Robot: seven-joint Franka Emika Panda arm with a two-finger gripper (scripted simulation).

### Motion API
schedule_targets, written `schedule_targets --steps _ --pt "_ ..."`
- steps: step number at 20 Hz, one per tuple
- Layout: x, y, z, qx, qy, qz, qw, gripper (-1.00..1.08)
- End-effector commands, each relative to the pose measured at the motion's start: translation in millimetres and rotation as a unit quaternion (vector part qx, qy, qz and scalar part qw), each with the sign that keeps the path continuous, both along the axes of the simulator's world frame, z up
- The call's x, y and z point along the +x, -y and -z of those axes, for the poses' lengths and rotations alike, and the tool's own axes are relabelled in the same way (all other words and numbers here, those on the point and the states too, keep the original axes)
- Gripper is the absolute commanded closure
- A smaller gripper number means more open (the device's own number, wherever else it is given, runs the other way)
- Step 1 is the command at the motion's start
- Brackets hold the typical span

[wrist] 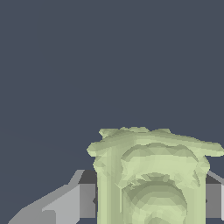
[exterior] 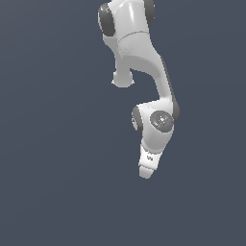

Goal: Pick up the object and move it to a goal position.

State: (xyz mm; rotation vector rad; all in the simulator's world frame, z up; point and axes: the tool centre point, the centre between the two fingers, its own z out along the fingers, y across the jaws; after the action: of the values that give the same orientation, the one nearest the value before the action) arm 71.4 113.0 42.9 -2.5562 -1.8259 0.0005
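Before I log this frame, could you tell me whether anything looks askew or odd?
Nothing stands out. In the wrist view the pale green object sits between the claw's fingers, apparently gripped. The exterior view shows only the arm; the object is hidden there.

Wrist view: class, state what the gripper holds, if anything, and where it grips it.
The gripper holds the pale yellow-green object, one finger against each opposite side.
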Motion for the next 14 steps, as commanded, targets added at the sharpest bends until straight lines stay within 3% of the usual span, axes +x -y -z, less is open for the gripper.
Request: schedule_targets --steps 1,8,14 --pt "-1 2 -1 0.0 0.0 0.0 1.0 1.08" --pt "-11 21 -7 0.0 0.0 0.0 1.0 1.08" --pt "-28 54 -18 0.0 0.0 0.0 1.0 1.08"
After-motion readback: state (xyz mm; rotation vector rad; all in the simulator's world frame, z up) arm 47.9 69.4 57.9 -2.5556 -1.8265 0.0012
